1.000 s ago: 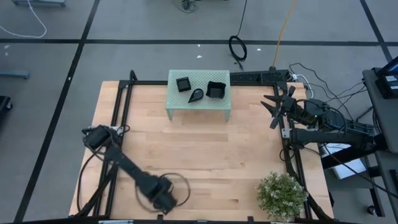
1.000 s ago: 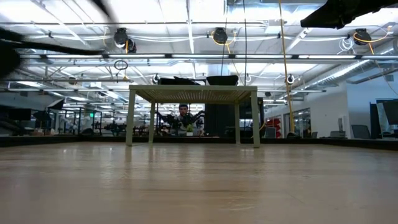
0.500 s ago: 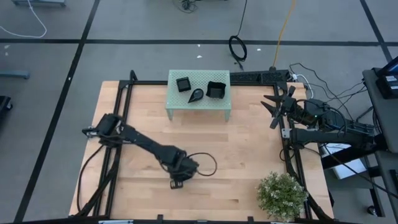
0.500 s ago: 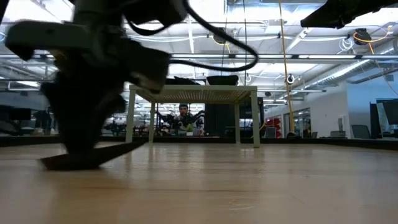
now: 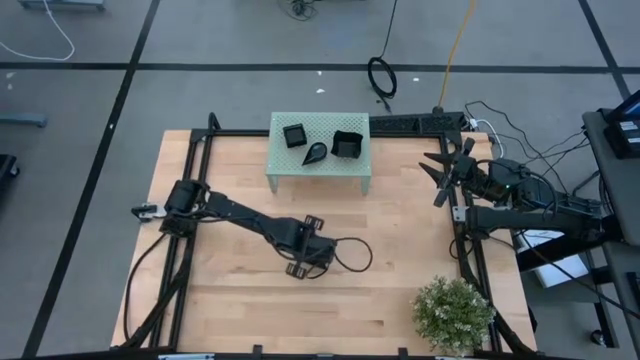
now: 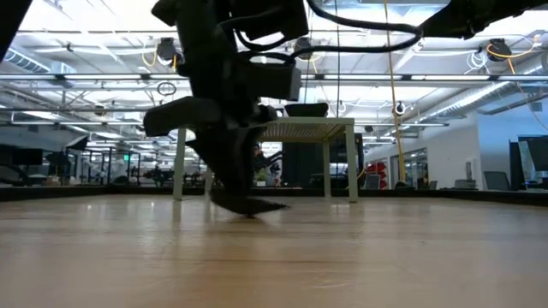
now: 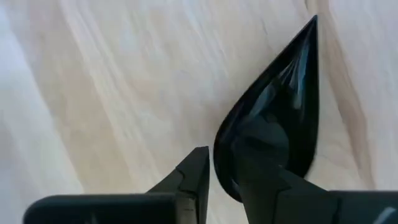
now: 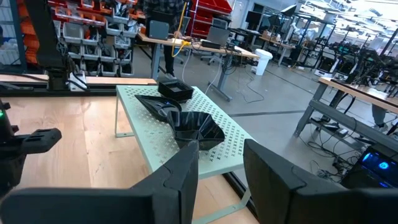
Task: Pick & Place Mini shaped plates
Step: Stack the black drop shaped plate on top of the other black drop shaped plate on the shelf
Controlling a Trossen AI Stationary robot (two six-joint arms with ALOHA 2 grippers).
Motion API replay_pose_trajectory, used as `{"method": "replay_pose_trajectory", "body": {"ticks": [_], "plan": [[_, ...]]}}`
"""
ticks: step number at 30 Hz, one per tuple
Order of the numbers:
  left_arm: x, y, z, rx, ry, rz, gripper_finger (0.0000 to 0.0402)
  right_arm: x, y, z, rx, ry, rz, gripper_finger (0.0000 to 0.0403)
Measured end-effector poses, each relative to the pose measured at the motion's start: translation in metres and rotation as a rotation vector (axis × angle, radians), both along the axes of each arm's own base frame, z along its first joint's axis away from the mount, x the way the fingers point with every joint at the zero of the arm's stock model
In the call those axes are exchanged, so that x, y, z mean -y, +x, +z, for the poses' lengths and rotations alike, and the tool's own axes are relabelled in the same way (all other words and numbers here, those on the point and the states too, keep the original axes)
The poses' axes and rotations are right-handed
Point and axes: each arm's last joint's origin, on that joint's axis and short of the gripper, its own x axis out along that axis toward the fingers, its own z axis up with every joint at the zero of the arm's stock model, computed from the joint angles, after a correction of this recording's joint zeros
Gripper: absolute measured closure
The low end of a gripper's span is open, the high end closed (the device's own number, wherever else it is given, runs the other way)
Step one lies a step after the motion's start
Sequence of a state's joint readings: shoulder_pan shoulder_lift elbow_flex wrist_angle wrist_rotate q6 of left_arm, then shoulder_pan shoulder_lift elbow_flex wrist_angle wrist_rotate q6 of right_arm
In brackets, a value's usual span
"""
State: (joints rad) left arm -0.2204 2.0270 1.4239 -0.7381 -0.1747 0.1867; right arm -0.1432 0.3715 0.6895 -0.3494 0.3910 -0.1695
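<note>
My left gripper (image 5: 305, 262) stands over the middle of the table, shut on a glossy black teardrop plate (image 7: 280, 106). In the low view the plate (image 6: 250, 205) sits just at table height under the gripper (image 6: 231, 171). A pale green perforated stand (image 5: 320, 172) near the far edge carries a square dish (image 5: 294, 134), a teardrop dish (image 5: 316, 152) and a wavy-edged dish (image 5: 347, 145). My right gripper (image 5: 440, 172) waits open at the table's right edge, level, facing the stand (image 8: 155, 124). My left gripper pinches the rim at the teardrop plate's rounded end (image 7: 227, 146), one finger (image 7: 264, 193) inside the dish and one finger (image 7: 193, 177) outside. The fingers come from above, pointing down. The plate lies nearly flat at table level; whether it touches the wood I cannot tell.
A potted green plant (image 5: 455, 312) stands at the near right corner. A black frame rail (image 5: 190, 200) runs around the table. Bare wood (image 5: 400, 230) lies between the stand, the left gripper and the plant.
My left arm has swung from the table's near left corner toward the middle, moving right and toward the far edge. The teardrop plate has travelled with it, low over the wood. My right arm has kept still.
</note>
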Motion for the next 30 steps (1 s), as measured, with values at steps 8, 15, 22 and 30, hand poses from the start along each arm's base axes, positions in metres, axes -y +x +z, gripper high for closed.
{"method": "replay_pose_trajectory", "body": {"ticks": [8,15,22,30], "plan": [[-0.004,-0.001,0.004,-0.006,0.015,0.074,0.0263,0.0,0.0,0.0,0.0,0.0,0.0,0.0287],[-0.003,-0.002,0.034,-0.027,-0.1,0.528,0.0217,0.0,0.0,0.0,0.0,0.0,0.0,0.0287],[0.0,-0.001,0.038,-0.024,-0.367,1.279,0.0211,0.0,0.0,0.0,0.0,0.0,0.0,0.0287],[0.011,-0.014,0.023,0.129,-0.35,1.866,0.0211,0.0,0.0,0.0,0.0,0.0,0.0,0.0287]]}}
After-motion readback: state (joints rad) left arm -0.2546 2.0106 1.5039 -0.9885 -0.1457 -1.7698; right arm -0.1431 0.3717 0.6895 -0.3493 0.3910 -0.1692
